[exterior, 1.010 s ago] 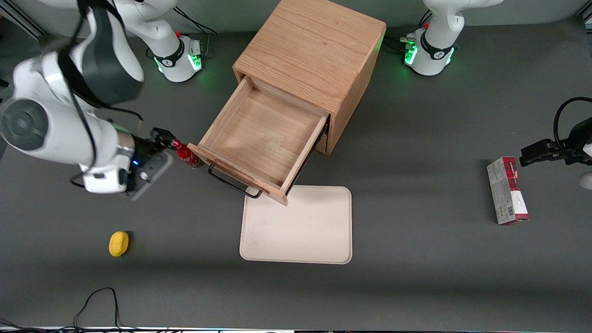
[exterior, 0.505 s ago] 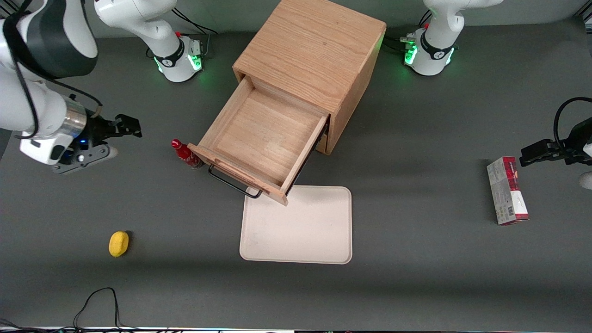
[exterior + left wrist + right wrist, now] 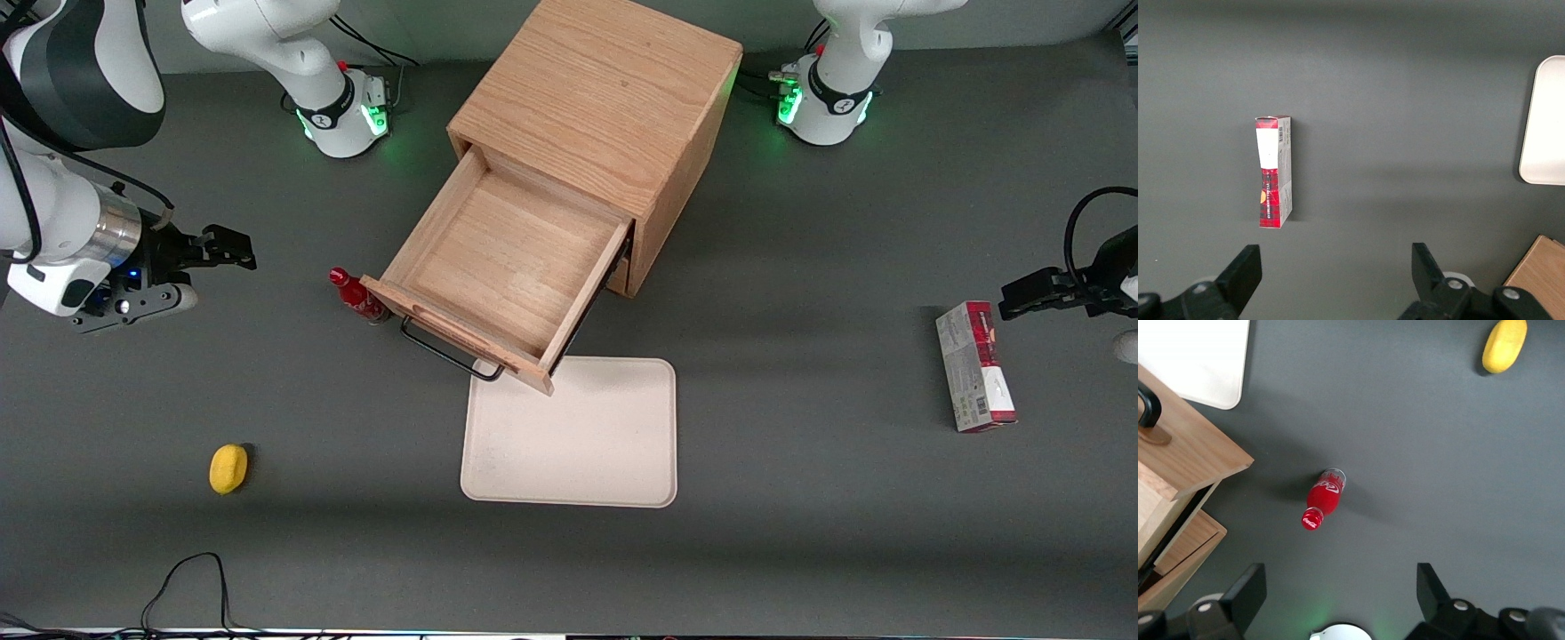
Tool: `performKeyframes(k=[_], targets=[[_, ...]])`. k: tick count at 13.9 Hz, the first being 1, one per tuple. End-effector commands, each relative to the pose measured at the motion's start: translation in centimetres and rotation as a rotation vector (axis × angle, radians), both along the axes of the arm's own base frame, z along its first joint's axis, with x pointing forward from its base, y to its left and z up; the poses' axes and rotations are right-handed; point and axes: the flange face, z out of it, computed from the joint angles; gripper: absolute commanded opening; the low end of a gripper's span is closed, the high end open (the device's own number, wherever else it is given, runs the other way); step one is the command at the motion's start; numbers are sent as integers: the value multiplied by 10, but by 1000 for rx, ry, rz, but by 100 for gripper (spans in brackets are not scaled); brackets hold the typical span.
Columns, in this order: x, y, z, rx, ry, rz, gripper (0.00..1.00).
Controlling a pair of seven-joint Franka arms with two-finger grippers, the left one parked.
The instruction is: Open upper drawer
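- The right arm's black two-finger gripper (image 3: 233, 248) has pulled away over the last second: it was close to the small red cola bottle (image 3: 358, 298) by the drawer's corner, and now hangs at the left edge of the front view, well apart from the cabinet. Its fingers are spread wide and hold nothing.
- The wide, shallow light-oak upper drawer (image 3: 511, 258) sits just as it did a second ago, drawn far out of the oak cabinet (image 3: 605, 98) at upper centre, its bare wooden floor showing. Its long black bar handle (image 3: 444, 356) overhangs the cream rectangular tray (image 3: 578, 444) below it.
- I judge the opening done, and the retreat a release of the finished job.
- The bottle cap carries white Coca-Cola script, readable in the right wrist view.
- The red-and-white carton (image 3: 976, 366) at the right edge bears a barcode and print too small to read.
- The yellow lemon-like object (image 3: 228, 468) at lower left has no marking.
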Motion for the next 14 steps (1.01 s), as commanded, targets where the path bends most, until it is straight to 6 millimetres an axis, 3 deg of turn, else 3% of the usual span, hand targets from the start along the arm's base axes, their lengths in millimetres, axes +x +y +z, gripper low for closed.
performKeyframes(k=[1, 2, 4, 7, 14], targets=[[-7, -14, 16, 34, -25, -62, 100], [-11, -20, 25, 55, -38, -75, 100], [-29, -11, 40, 52, -70, -57, 100], [-52, -4, 33, 42, -144, -40, 100], [-32, -2, 31, 55, -96, -29, 100]])
